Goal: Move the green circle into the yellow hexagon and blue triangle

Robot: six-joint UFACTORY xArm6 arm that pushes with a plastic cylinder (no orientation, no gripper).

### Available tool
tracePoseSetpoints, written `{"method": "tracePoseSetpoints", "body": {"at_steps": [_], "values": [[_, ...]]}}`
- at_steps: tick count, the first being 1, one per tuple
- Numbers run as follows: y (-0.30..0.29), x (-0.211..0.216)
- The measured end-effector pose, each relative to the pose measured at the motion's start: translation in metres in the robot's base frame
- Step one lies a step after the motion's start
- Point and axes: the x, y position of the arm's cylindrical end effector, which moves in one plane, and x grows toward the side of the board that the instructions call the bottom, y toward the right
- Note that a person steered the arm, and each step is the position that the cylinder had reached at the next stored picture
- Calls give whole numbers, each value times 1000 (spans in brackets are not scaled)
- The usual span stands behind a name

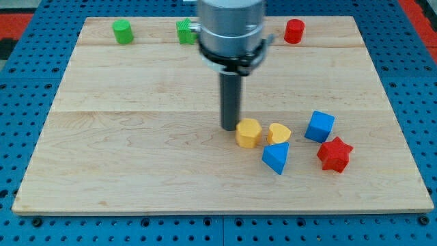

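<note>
Counting blks: 2 green (pixel 122 31) (pixel 185 32) | 2 yellow (pixel 248 133) (pixel 278 133) | 2 blue (pixel 319 126) (pixel 276 158) | 2 red (pixel 294 31) (pixel 334 154)

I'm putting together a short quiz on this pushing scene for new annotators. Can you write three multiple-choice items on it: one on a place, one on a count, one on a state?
1. Where is the green circle?
A. near the board's top-left corner
B. beside the red star
C. at the board's bottom edge

2. How many blue blocks are on the board?
A. one
B. two
C. three

3. How does my tip stand to the yellow hexagon?
A. far off, by the green blocks
B. right at its left side
C. on its right, between it and the yellow heart

Answers:
1. A: it sits by the view's top-left corner, far from the cluster.
2. B: the blue triangle and the blue cube.
3. B: the rod's end meets the board just left of the hexagon; whether it touches is unclear.
</note>
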Motion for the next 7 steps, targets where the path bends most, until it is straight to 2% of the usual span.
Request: {"method": "tracePoseSetpoints", "body": {"at_steps": [1, 2, 3, 5, 7], "values": [[-3, -2], [-62, -34], [-62, -78], [-26, -175], [-49, -269]]}}
